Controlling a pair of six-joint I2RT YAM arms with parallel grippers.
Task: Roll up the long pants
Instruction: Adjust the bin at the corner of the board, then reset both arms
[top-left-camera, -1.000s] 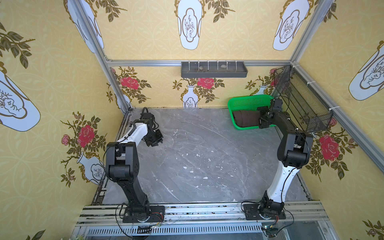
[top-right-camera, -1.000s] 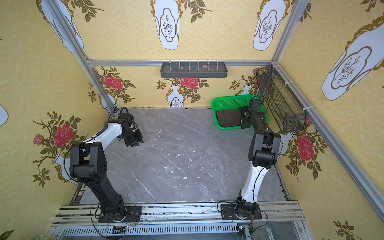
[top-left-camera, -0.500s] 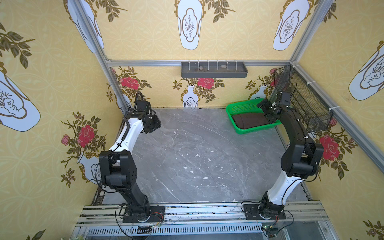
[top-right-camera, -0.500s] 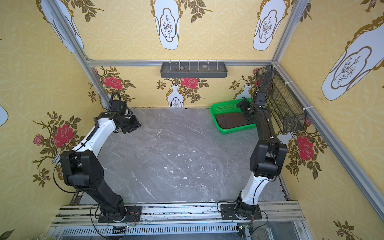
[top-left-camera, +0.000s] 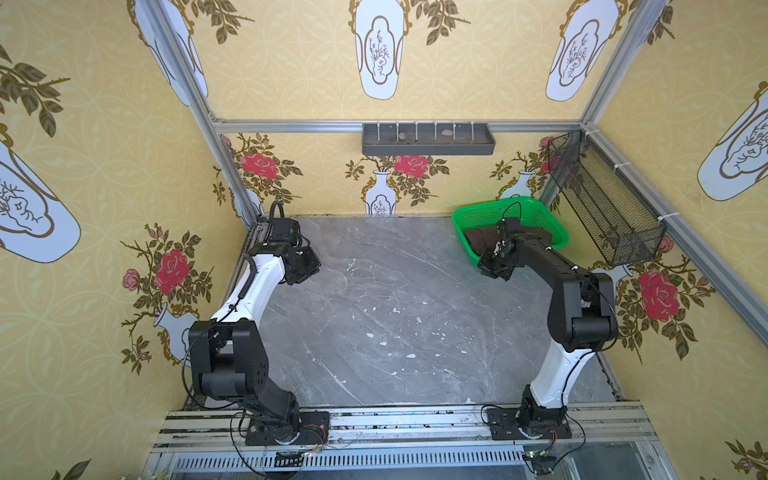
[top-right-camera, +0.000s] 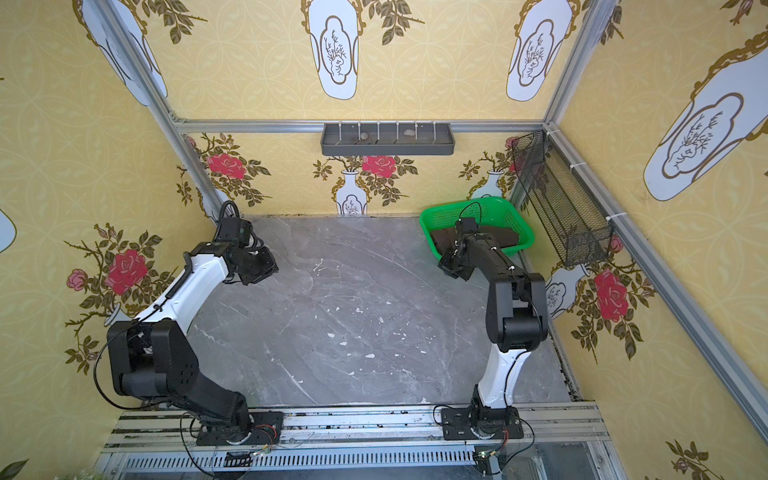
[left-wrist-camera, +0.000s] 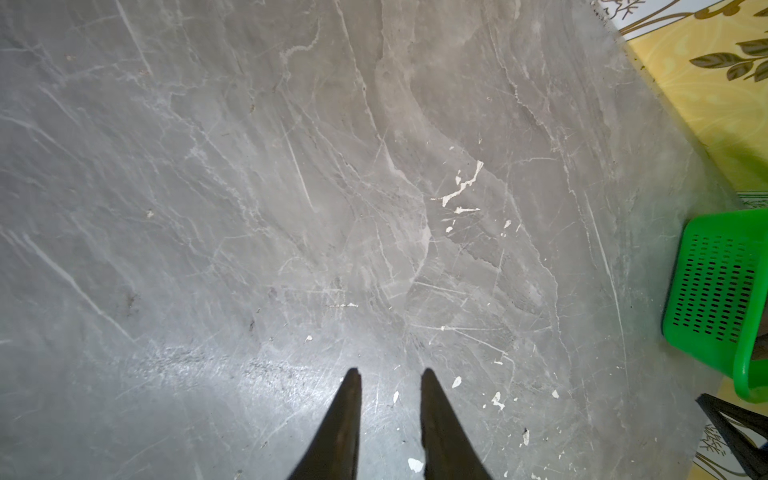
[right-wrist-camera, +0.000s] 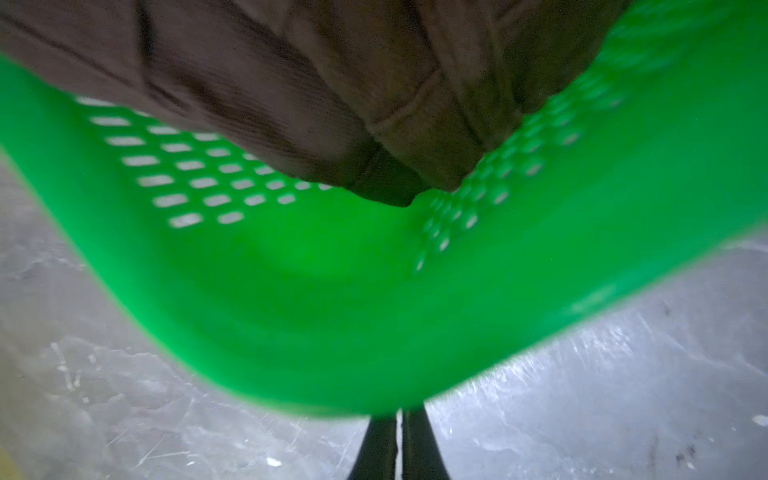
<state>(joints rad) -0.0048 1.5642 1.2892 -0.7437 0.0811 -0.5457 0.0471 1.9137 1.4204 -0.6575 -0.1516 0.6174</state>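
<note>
The long pants (top-left-camera: 482, 241) (top-right-camera: 442, 237) lie bunched as dark brown fabric inside a green plastic basket (top-left-camera: 478, 212) (top-right-camera: 440, 212) at the table's far right corner. In the right wrist view the pants (right-wrist-camera: 291, 83) fill the basket (right-wrist-camera: 332, 311) close up. My right gripper (top-left-camera: 492, 266) (top-right-camera: 453, 266) (right-wrist-camera: 399, 411) is at the basket's near left corner with its jaws shut. Its tips are hidden under the rim, so I cannot tell whether they pinch it. My left gripper (top-left-camera: 305, 270) (top-right-camera: 262, 270) (left-wrist-camera: 390, 372) hovers over bare table at the far left, slightly open and empty.
The grey marble table (top-left-camera: 395, 311) spreads between the arms. A grey shelf tray (top-left-camera: 428, 139) hangs on the back wall, a black wire basket (top-left-camera: 602, 199) on the right wall above the green one. In the left wrist view the green basket (left-wrist-camera: 715, 282) shows at the edge.
The right gripper came back from over the basket to its near left corner and shut. The basket shifted slightly. The left gripper rose toward the back wall, then came partway back.
</note>
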